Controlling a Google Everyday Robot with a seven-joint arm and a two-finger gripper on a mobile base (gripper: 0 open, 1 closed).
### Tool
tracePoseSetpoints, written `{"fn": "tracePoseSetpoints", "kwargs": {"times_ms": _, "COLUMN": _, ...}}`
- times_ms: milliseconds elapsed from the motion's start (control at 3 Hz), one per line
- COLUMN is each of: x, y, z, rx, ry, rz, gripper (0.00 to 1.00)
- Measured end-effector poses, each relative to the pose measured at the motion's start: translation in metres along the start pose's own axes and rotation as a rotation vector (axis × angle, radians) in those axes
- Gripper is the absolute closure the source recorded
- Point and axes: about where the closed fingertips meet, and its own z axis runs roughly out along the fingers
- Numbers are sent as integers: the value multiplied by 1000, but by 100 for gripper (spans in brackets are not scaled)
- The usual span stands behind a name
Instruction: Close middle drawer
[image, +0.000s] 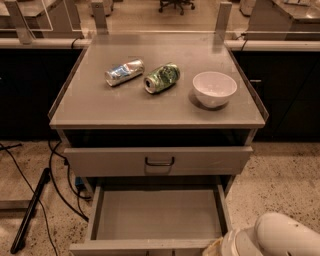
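Note:
The middle drawer (157, 215) of the grey metal cabinet (75, 117) is pulled far out toward me. Its wide shallow tray is empty and its low front panel (140, 246) lies at the bottom edge of the view. Above it the taller-fronted top drawer (100, 161) with a black handle (160, 161) stands slightly out. My white arm (282, 237) comes in at the bottom right. My gripper (214, 247) is mostly cut off by the frame edge, at the middle drawer's front right corner.
On the cabinet top lie a silver crushed can (124, 72), a green can (161, 77) and a white bowl (214, 88). Black cables (55, 175) and a dark rod (30, 212) lie on the speckled floor at the left. Dark counters stand behind.

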Motion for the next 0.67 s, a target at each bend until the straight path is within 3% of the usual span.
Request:
{"fn": "tracePoseSetpoints", "kwargs": {"times_ms": 333, "x": 19, "y": -11, "z": 18, "rx": 89, "ry": 5, "rz": -23, "gripper": 100}}
{"fn": "tracePoseSetpoints", "kwargs": {"times_ms": 667, "x": 31, "y": -21, "z": 36, "rx": 182, "ry": 2, "rz": -104, "gripper": 100}}
